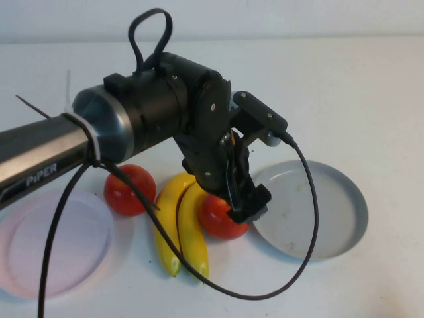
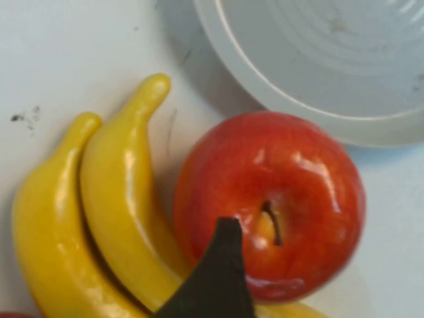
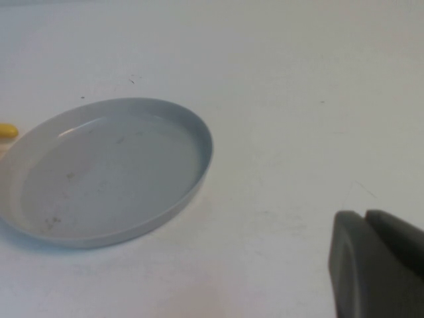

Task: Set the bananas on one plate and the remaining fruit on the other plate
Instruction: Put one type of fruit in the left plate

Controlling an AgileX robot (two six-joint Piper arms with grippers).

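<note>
The bananas (image 1: 179, 225) lie as a pair on the table between two red apples. One apple (image 1: 129, 189) sits to their left. The other apple (image 2: 271, 205) rests against them, close to the rim of the grey-blue plate (image 1: 331, 218). My left gripper (image 1: 242, 205) hangs directly over this apple and is open; only one dark finger (image 2: 215, 281) shows in the left wrist view, to the lower left of the apple's stem dimple. The pale pink plate (image 1: 53, 242) sits at the near left with nothing on it. My right gripper (image 3: 364, 215) is shut, low over bare table to the side of the grey-blue plate (image 3: 106, 172).
The left arm's black cable (image 1: 311, 225) loops down over the bananas and across the grey-blue plate's near rim. A yellow banana tip (image 3: 6, 130) peeks in beyond that plate in the right wrist view.
</note>
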